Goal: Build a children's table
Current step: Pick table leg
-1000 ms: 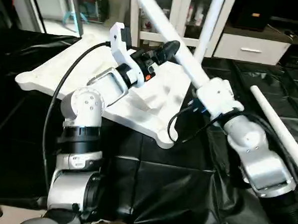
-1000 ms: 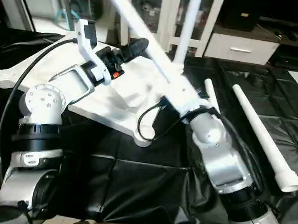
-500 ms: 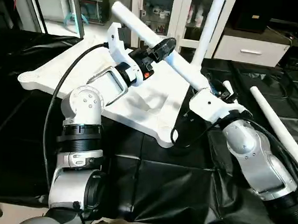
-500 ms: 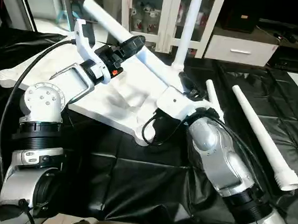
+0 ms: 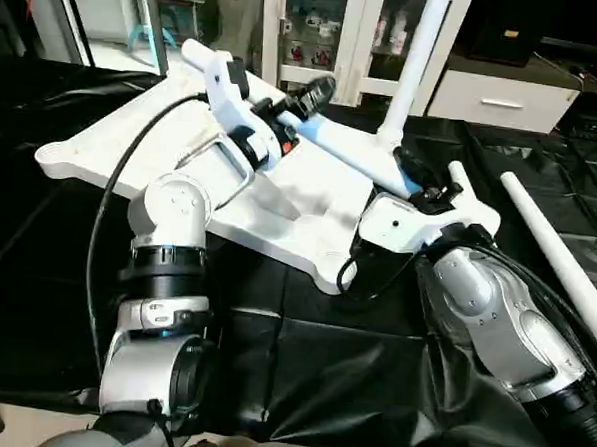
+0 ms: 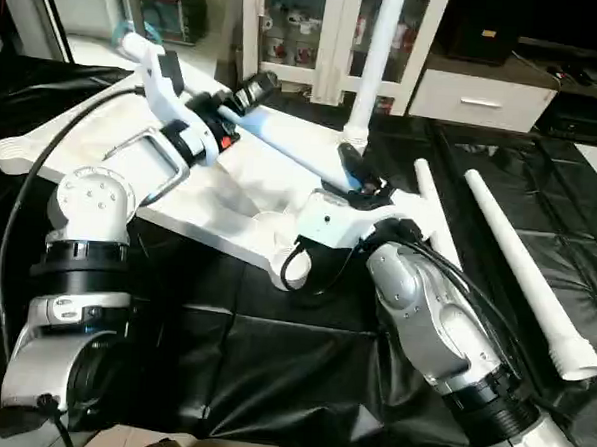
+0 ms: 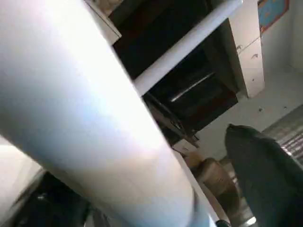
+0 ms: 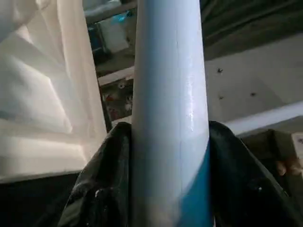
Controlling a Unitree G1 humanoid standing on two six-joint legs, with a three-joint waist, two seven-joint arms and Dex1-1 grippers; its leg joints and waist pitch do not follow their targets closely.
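The white table top [image 5: 113, 139] lies underside up on the black cloth. One white leg [image 5: 415, 59] stands upright in its far corner socket. My right gripper [image 5: 413, 184] is shut on the thick end of a second leg [image 5: 343, 146], which slants low across the top. In the right wrist view, black fingers [image 8: 104, 189] press both sides of that leg [image 8: 168, 118]. My left gripper [image 5: 310, 92] is open around the same leg further up. In the left wrist view one finger [image 7: 265, 175] stands apart from the leg [image 7: 71, 118].
Two loose legs [image 6: 521, 270] [image 6: 427, 205] lie on the black cloth to the right of my right arm. White cabinets [image 5: 364, 32] and a drawer unit [image 5: 500, 99] stand behind the work surface. A black cable [image 5: 103, 223] loops beside my left arm.
The held leg has swung down from a steep tilt to a low slant across the table top. My right gripper has stayed nearly in place; so has the left gripper.
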